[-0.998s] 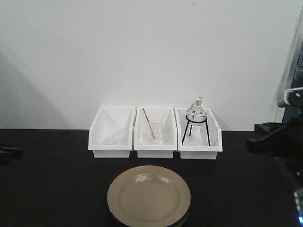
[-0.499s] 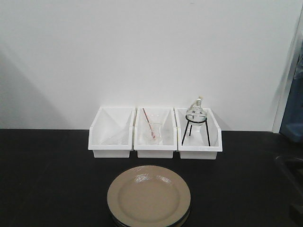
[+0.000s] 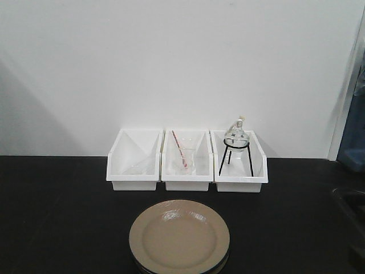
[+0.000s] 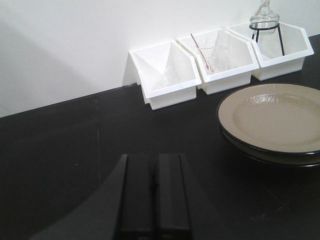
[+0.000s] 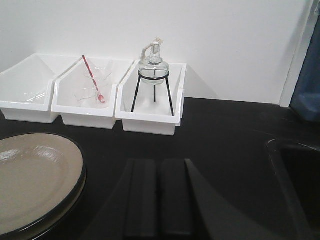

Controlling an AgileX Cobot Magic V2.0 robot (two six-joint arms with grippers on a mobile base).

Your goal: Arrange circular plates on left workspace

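Waiting at start, by look of it: circular plates (image 3: 179, 238) stacked one on other at near centre of black countertop (image 3: 57, 217), just in front of three white bins (image 3: 187, 160).
Neither plate moved to left workspace; both transfers left.
Left gripper (image 4: 154, 192) pressed together, empty, hovering over bare counter left of stack.
Right gripper (image 5: 159, 197) pressed together, empty, right of stack.
Sink basin (image 5: 300, 175) far right.
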